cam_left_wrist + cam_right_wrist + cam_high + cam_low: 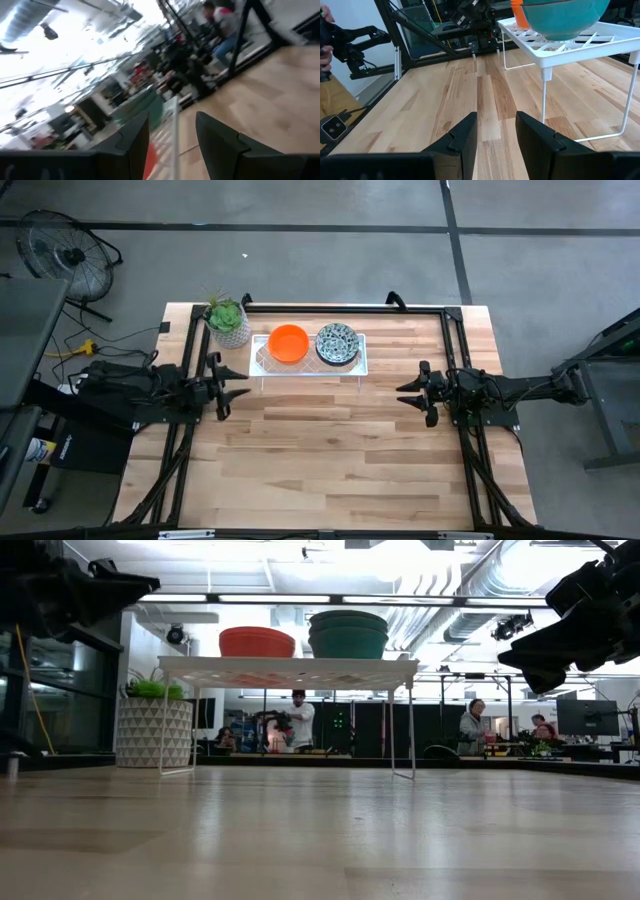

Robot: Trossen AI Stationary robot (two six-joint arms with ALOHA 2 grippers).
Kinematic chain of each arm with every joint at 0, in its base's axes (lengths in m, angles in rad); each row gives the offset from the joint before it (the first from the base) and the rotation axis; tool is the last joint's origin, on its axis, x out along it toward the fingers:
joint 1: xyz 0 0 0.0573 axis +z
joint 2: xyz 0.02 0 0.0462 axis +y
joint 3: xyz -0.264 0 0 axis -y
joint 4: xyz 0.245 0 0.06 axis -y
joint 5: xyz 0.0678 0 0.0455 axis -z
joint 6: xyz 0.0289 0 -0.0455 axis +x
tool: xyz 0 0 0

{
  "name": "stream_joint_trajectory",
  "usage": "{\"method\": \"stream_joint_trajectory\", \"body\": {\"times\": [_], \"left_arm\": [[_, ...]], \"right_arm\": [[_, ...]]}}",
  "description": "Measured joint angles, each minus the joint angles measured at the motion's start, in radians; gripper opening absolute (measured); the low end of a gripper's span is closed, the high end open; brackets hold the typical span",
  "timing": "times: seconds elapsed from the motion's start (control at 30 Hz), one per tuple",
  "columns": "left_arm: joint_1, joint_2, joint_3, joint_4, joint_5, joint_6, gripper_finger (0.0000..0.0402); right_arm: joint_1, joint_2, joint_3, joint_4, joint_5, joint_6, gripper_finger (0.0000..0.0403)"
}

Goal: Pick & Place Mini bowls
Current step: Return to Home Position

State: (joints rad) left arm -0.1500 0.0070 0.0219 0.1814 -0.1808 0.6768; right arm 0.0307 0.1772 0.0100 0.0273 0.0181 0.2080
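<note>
Midway across the table (330, 470), the left arm (150, 392) reaches in from the left edge and the right arm (500, 390) from the right, well apart and pointing at each other. The left jaws stand moderately apart and hold nothing. The right jaws are likewise apart and empty, and both pairs hang above the wood. Behind them, toward the far edge, the rack (306, 369) stands on thin legs. On its top sit the orange bowls (289, 344) on the left and the patterned bowls (337, 344) just beside them on the right. In the low view the patterned ones show nested rims; how many orange ones are nested I cannot tell. Left of the rack, near the far left corner, stands the plant (228, 321). Beyond the table a fan (65, 252) sits on the floor, and the low view shows people (298, 720) in the room behind.
</note>
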Motion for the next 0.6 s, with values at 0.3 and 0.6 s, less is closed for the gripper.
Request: {"method": "stream_joint_trajectory", "body": {"times": [0.3, 0.6], "left_arm": [[0.0, -0.001, -0.008, -0.101, 0.023, 0.035, 0.0156], [0.0, -0.001, -0.01, -0.147, 0.037, 0.05, 0.0156]], "right_arm": [[0.0, 0.0, 0.0, 0.0, 0.0, 0.0, 0.0122], [0.0, 0.0, 0.0, 0.0, 0.0, 0.0, 0.0122]]}}
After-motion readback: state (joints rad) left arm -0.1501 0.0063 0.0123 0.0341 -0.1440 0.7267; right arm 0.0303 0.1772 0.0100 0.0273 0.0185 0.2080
